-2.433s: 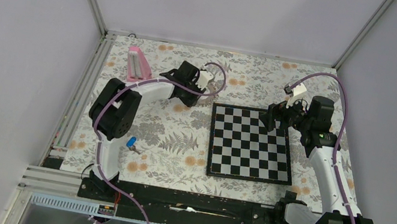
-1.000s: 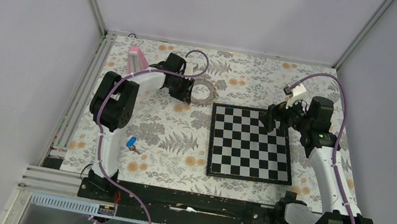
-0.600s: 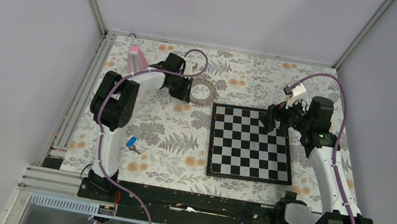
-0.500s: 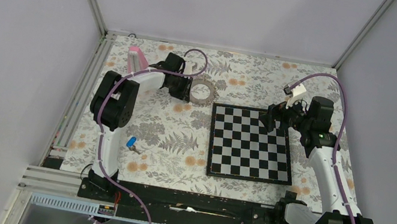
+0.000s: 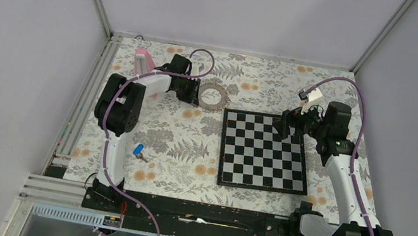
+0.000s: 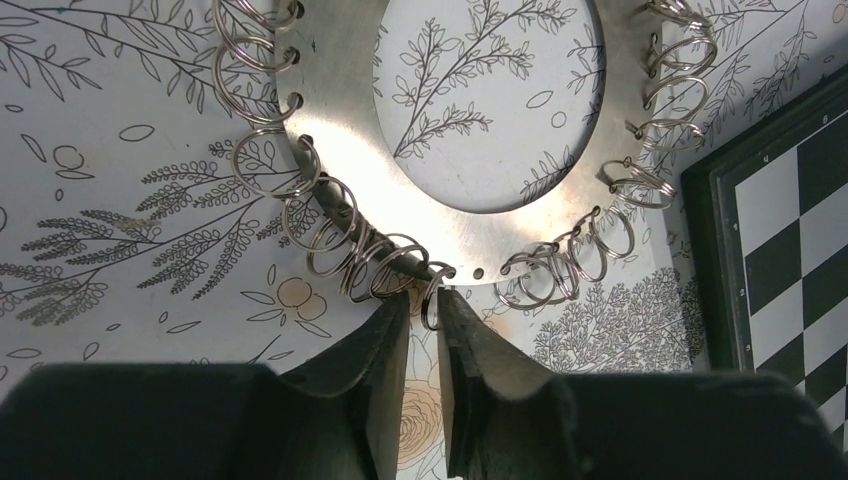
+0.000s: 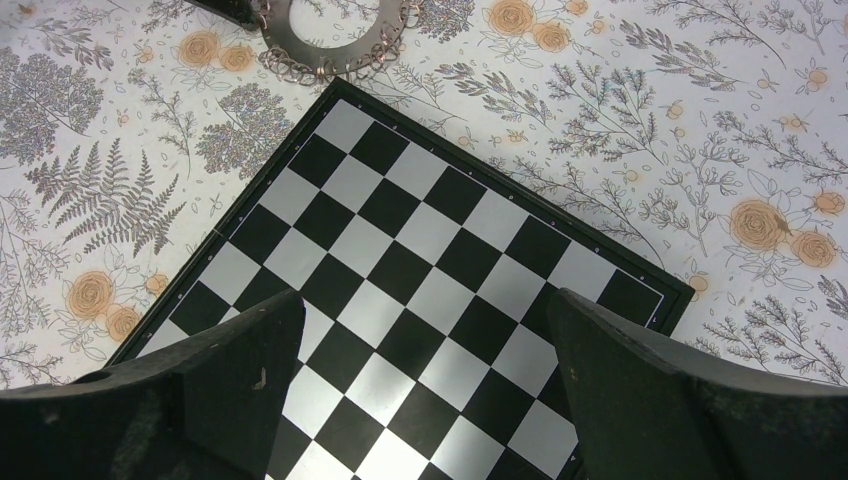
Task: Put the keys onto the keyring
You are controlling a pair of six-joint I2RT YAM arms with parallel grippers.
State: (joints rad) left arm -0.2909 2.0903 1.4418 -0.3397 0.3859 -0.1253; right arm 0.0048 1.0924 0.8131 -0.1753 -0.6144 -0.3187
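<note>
The keyring [image 5: 221, 98] is a flat grey metal ring hung with several small wire split rings, lying on the floral cloth just beyond the chessboard's far left corner. In the left wrist view its band [image 6: 500, 240] fills the top. My left gripper [image 5: 196, 92] [image 6: 424, 300] reaches it from the left, jaws drawn close round one small split ring at their tips. A blue-headed key [image 5: 138, 150] lies alone near the left arm's base. My right gripper [image 5: 282, 125] [image 7: 425, 298] hovers wide open and empty over the board, with the keyring [image 7: 330, 52] far off.
The chessboard [image 5: 261, 152] [image 7: 430, 230] lies right of centre, its edge [image 6: 790, 230] beside the keyring. A pink object [image 5: 142, 61] stands at the far left by the frame rail. Walls enclose the table on three sides.
The left arm swung down to the keyring's left rim and its jaws narrowed round a small split ring. The keyring shifted slightly left. The right arm stayed still.
</note>
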